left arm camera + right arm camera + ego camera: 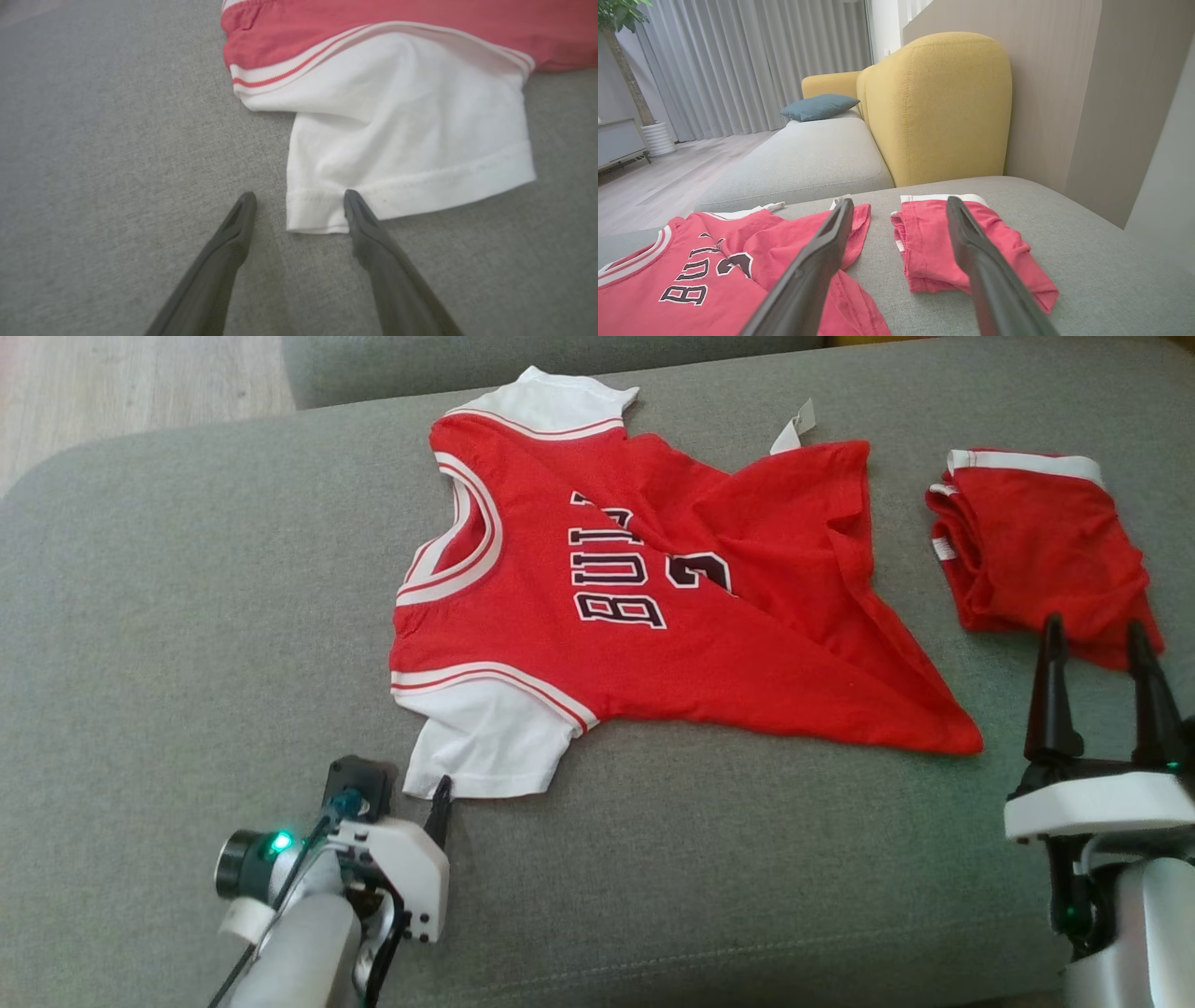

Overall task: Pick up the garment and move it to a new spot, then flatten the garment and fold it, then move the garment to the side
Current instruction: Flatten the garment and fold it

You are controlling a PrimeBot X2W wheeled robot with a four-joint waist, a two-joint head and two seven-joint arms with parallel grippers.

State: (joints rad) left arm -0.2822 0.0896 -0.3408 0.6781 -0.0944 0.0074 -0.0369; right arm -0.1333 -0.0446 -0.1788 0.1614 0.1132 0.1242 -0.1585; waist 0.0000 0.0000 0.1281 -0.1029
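1. Red garment (653,607) on the grey sofa cushion (187,616), chest print up, neck toward the robot's left. Lower half rumpled, with a diagonal fold across the print and the hem corner (962,742) trailing toward the right.
2. Near white sleeve (402,140) flat on the cushion, its hem facing the left gripper (299,196).
3. Left jaws spread wide: one fingertip over the sleeve hem, the other over bare cushion just beside the sleeve's corner. Nothing pinched.
4. Right gripper (1094,625) clear of the cloth, jaws spread wide and empty, pointing toward a second, folded red piece (1036,551) that lies apart from the garment.
5. Likely handling: thin knit, light and limp, with no stiffness — bound to drape and sag from any single hold, and to drag on the woven cushion rather than slide.
6. Best holds, by judgement: sleeve hem or shoulder seam on the left, where stitched edges give a thicker bite, and the hem corner on the right — two points to keep the cloth stretched.
7. Risks: pinching one layer only, or catching cushion fabric with the lower finger.
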